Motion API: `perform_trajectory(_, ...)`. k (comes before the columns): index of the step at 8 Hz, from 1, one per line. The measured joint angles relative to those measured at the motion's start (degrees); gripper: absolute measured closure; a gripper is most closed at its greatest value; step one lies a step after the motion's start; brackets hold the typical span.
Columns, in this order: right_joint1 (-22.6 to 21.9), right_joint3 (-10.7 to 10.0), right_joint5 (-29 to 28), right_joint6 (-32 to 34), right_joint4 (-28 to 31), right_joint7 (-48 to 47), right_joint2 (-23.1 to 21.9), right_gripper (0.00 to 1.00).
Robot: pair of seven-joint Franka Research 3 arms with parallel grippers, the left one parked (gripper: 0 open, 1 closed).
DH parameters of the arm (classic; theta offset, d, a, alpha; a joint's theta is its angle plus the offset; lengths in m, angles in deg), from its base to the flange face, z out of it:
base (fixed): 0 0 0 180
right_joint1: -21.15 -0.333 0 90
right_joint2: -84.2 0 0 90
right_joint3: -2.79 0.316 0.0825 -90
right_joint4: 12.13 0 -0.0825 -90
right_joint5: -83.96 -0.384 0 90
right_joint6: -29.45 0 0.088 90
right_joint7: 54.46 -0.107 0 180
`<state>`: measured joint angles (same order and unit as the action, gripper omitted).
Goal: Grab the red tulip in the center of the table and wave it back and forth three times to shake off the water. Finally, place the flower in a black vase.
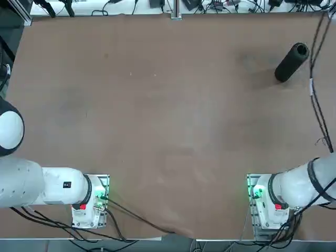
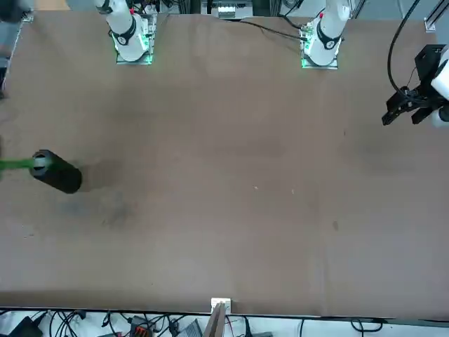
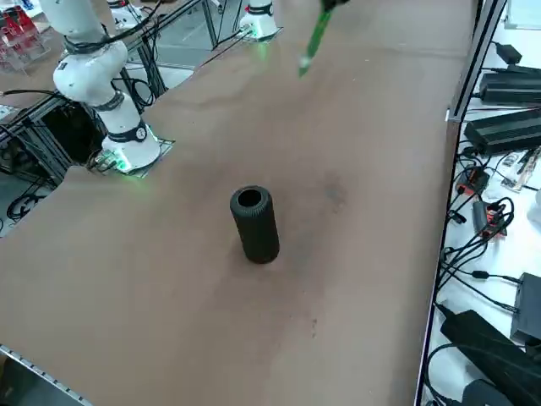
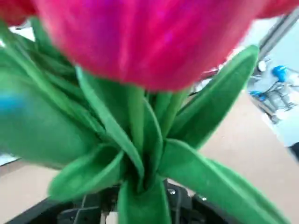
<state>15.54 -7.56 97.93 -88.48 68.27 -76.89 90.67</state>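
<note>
- Your tulip point(image 4: 140, 51) is riding in the right tool point(image 4: 140, 205), whose fingers are clamped tight on the stem just below the leaves; in the wrist view the red blooms and green leaves are filling almost the whole picture, blooms pointing away from the tool.
- From the right side you are seeing only the thin green stem end point(image 3: 314, 41), hanging slanted in the air above the far part of the bench point(image 3: 169, 279), well clear of its surface.
- From the front, a green piece of stem is showing at the picture's left edge, just beside the vase's mouth; whether it is touching the rim, you cannot tell.
- The vase point(image 1: 292, 62) is sitting on the bench toward its far right corner, its round mouth point(image 3: 249, 199) open; nothing is visible inside it.
- Black cables point(image 1: 317, 79) are hanging along the right edge of the bench, just beside the vase.
- The bench between the arm bases and the vase is lying bare.
</note>
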Motion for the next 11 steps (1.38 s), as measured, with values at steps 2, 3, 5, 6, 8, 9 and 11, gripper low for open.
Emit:
perform_trajectory(2,9.8,-0.52,-7.27,-7.82,2.46,14.32,0.55,0.8)
perform_trajectory(3,12.41,-0.52,-10.72,-9.63,3.34,19.52,0.96,0.8)
perform_trajectory(5,13.37,-0.04,-13.16,-9.96,3.72,23.0,1.2,0.8)
perform_trajectory(6,12.11,1.16,-13.31,-9.47,3.71,22.02,1.02,0.8)
perform_trajectory(8,5.21,3.0,-11.85,-6.16,3.68,13.81,0.38,0.8)
perform_trajectory(9,1.02,3.31,-9.48,-4.16,3.67,7.92,0.06,0.8)
perform_trajectory(11,-6.64,3.58,-3.8,0.06,3.61,-5.45,-0.55,0.8)
